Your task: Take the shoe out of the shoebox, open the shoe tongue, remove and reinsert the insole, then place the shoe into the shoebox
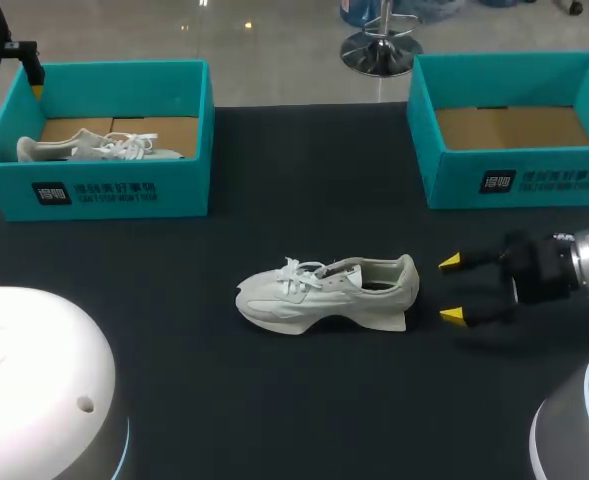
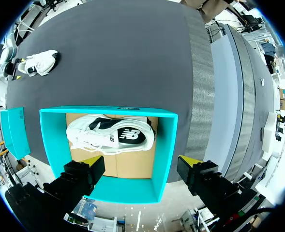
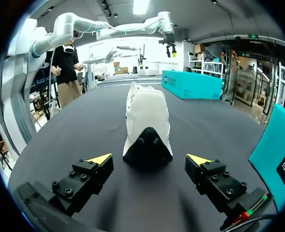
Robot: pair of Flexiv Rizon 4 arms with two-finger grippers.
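Head view, left to right. At upper left, the left shoebox holds a spare sneaker, and the left gripper hangs at the box's far left corner. At centre, the white sneaker lies upright on the black table, toe to the left and heel to the right, outside both boxes. Just right of the heel, and apart from it, the right gripper is spread wide and holds nothing. At upper right, the right shoebox shows a bare cardboard floor.

The step in hand appears to be securing the sneaker for opening the tongue. The right gripper would do best to close squarely on the heel. That keeps the sole flat and leaves the laces free for the other arm.

The left wrist view adds what the head view hides. The left gripper is wide open and empty over its box, and the spare sneaker lies upright beneath it. The right wrist view confirms that the heel is centred ahead of the open fingers, not yet between them.
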